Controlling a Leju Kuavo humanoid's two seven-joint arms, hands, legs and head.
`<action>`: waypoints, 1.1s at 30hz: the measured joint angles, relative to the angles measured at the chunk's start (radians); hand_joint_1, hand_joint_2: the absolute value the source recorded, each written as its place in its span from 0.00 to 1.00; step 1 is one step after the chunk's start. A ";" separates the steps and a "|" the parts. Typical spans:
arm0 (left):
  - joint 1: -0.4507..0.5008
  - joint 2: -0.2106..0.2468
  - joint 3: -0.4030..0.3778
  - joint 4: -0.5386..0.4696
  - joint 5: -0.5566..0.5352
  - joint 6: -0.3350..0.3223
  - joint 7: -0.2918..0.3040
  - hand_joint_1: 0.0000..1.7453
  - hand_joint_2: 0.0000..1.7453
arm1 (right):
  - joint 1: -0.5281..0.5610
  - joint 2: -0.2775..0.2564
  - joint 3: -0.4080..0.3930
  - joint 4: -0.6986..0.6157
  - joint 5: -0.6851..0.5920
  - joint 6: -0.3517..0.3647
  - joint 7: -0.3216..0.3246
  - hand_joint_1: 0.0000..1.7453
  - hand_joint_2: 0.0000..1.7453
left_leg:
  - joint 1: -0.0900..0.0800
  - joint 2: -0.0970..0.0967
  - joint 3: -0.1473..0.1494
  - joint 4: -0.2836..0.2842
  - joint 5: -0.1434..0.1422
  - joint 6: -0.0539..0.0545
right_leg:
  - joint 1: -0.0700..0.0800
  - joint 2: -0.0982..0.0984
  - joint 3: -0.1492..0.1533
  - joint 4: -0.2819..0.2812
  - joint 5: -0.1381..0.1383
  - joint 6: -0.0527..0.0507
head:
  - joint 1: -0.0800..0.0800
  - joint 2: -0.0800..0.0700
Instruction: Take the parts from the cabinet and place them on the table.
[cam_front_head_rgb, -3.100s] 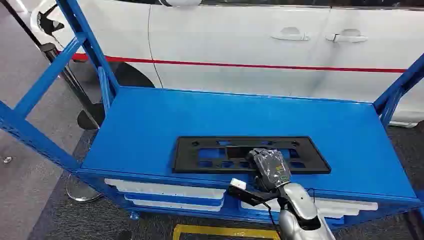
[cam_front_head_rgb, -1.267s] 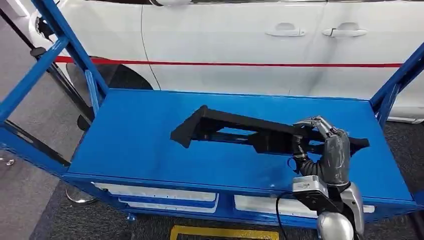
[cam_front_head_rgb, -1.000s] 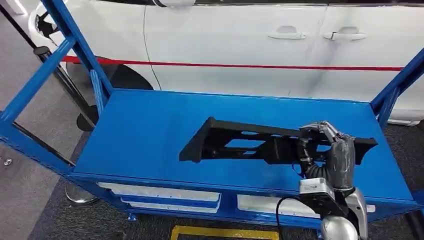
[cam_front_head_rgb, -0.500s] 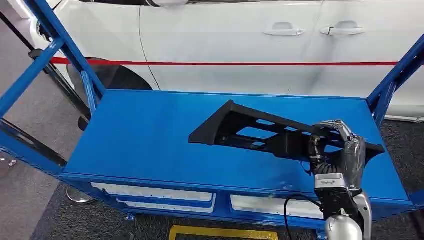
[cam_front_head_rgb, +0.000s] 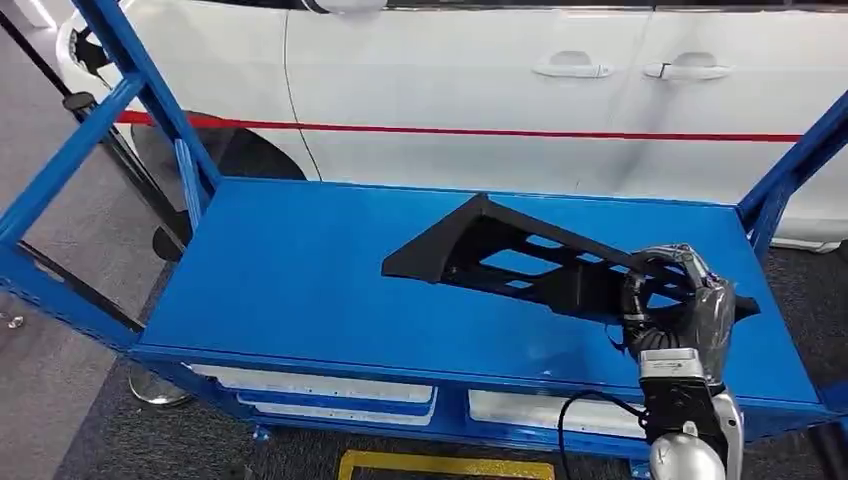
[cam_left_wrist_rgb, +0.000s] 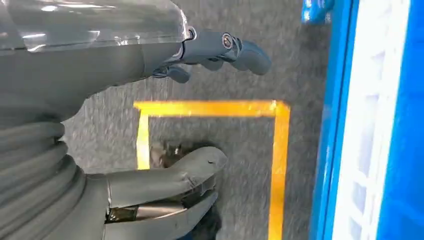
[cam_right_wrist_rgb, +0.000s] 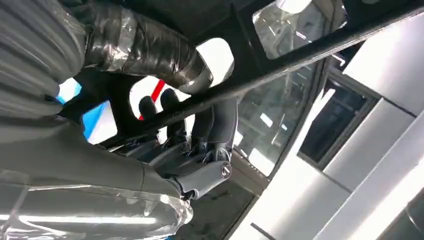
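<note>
One part is in play: I have the right hand (cam_front_head_rgb: 678, 300) wrapped around the black frame (cam_front_head_rgb: 520, 262) near its right end, fingers (cam_right_wrist_rgb: 210, 125) curled through an opening and clamped on a bar. I grip it there because the slots give the fingers something to hook. The frame hangs tilted above the blue shelf (cam_front_head_rgb: 300, 280) of the cabinet, its far left corner raised highest, clear of the surface so I can carry it away without dragging. It looks like a long, flat, matte black plastic panel with rectangular cut-outs and a slanted left end. My left hand (cam_left_wrist_rgb: 165, 125) hangs low over the grey floor (cam_left_wrist_rgb: 210, 145), fingers apart, holding nothing.
</note>
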 joint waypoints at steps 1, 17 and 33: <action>0.001 0.000 0.000 0.000 0.000 0.000 0.000 0.00 1.00 | 0.001 0.000 -0.001 0.000 0.000 0.000 0.000 1.00 1.00 | 0.000 0.000 -0.002 0.004 -0.002 -0.001 | -0.002 -0.001 -0.011 0.017 0.007 0.004 | 0.000 0.000; 0.005 -0.003 0.007 0.000 0.013 -0.006 0.029 0.00 1.00 | -0.006 0.008 -0.007 0.002 0.008 0.023 0.000 1.00 1.00 | 0.025 -0.004 -0.151 0.348 -0.168 -0.067 | -0.002 -0.003 0.091 -0.215 0.123 -0.028 | -0.001 0.000; -0.002 -0.005 0.011 0.000 0.003 0.057 0.081 0.00 1.00 | -0.023 0.014 -0.006 0.005 0.035 0.054 0.021 1.00 1.00 | 0.006 -0.003 -0.004 0.023 -0.019 -0.009 | -0.001 -0.004 0.004 -0.014 0.044 0.006 | 0.000 0.000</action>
